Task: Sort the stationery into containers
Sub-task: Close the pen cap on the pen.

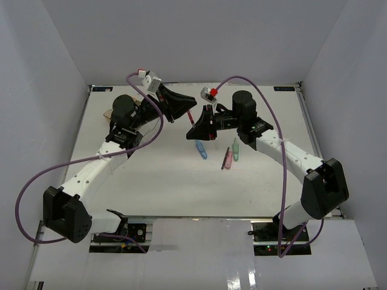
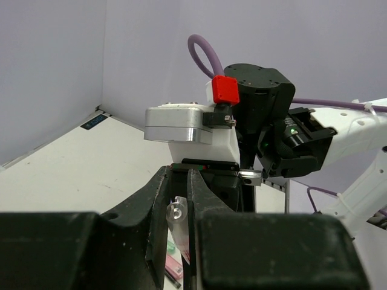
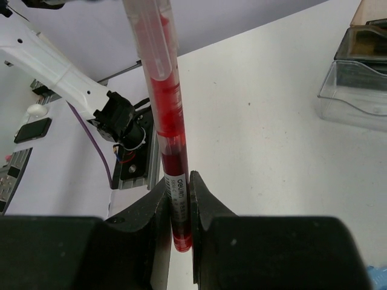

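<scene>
Right wrist view gives the clearest look at the red pen: a slim clear barrel filled with red ink, a white printed label low on the shaft, and a rounded red end poking just below the fingers. The pen stands nearly upright and off the table, its upper part running out of the top of that view. The right gripper is clamped on it at the label, one dark finger pressed to each side. In the left wrist view, the pen's clear end sits in the narrow gap of the left gripper. Those fingers stand very close on either side, but I cannot tell whether they actually pinch it. From the top external view, the pen hangs between the two arms' heads over the far middle of the table. Below it lie a blue marker, a mint marker and a pink marker, with a thin dark pen just beside the pink one. The organiser tray shows clear, smoky grey and amber compartments adjoining one another.
</scene>
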